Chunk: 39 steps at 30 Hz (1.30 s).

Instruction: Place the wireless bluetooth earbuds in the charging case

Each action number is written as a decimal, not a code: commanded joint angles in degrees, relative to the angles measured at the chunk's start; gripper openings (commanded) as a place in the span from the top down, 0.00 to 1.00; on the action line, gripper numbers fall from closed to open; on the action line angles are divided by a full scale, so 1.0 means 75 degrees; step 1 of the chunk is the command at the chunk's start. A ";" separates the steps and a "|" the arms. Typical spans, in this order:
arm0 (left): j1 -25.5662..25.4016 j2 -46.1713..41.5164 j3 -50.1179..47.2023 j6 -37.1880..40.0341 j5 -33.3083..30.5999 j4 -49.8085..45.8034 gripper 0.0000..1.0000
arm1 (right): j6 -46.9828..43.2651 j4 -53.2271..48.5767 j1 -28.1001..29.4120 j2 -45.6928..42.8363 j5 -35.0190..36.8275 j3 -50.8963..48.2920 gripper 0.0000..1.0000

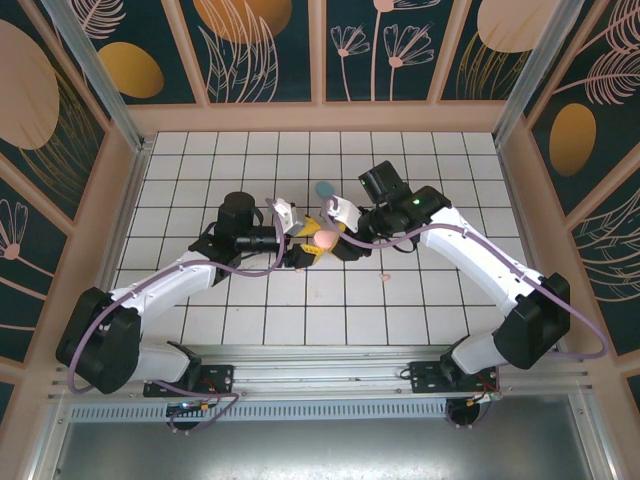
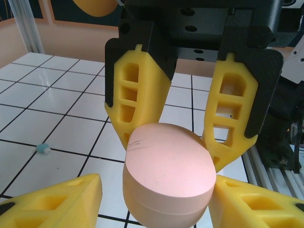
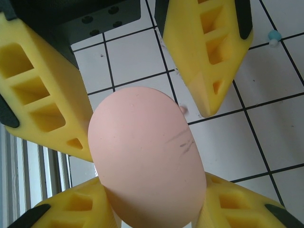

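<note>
The pink egg-shaped charging case (image 1: 326, 238) is lidded shut between both grippers at mid-table. My right gripper (image 3: 154, 190) is shut on the case (image 3: 142, 156), both pads pressed to its sides. My left gripper (image 2: 156, 190) straddles the other end of the case (image 2: 168, 171). Its right finger (image 2: 256, 204) touches the case, while its left finger (image 2: 52, 199) stands a little apart, so it is open. A teal earbud (image 2: 43, 148) lies on the tiles, seen also as the teal earbud (image 3: 273, 37) in the right wrist view. A pink earbud (image 1: 385, 278) lies to the right of the grippers.
A light blue oval case (image 1: 325, 187) lies on the tiles just behind the grippers. The white tiled floor (image 1: 200, 160) is bounded by pink walls on three sides and a metal rail (image 1: 320, 385) at the near edge.
</note>
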 commanded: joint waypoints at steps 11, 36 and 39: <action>-0.0025 0.0104 -0.0102 0.0023 0.0193 0.0284 0.34 | -0.0071 -0.0002 0.0081 -0.0148 -0.0055 0.0159 0.69; -0.0036 0.0171 0.0019 0.0145 0.0389 0.0053 0.61 | 0.0093 0.0070 0.0081 -0.0119 -0.0017 0.0129 0.68; -0.0035 0.0137 0.0031 0.0096 0.0362 0.0076 0.67 | 0.0204 0.0213 0.0069 -0.0172 0.0061 0.0096 0.64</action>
